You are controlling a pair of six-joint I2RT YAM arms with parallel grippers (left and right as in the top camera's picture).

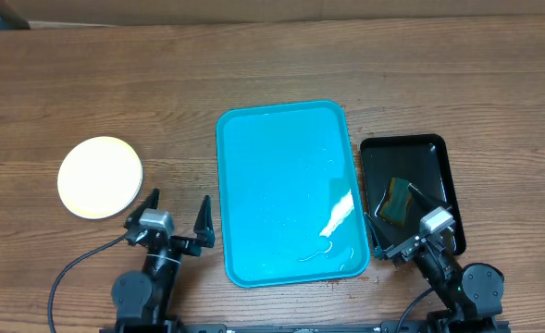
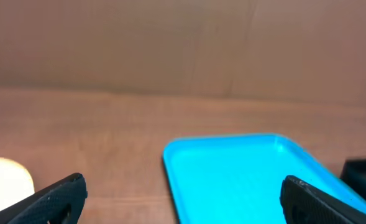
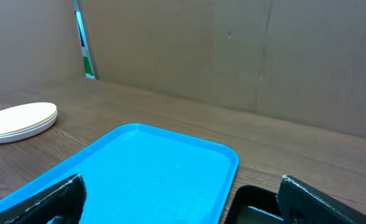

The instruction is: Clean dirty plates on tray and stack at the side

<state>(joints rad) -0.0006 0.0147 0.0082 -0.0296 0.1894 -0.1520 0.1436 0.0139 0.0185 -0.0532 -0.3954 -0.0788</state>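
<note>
The task is looking finished, as far as I can judge. The tray (image 1: 286,185) is lying bare in the middle of the table, and the plates (image 1: 100,177) are sitting in 1 stack on the wood, well apart to its left. The left gripper (image 1: 178,199) and right gripper (image 3: 179,190) are both hanging spread wide, gripping nothing. A sponge (image 1: 400,201) is resting in the black tray (image 1: 436,148). Whether the lower plates are clean is staying hidden.
</note>
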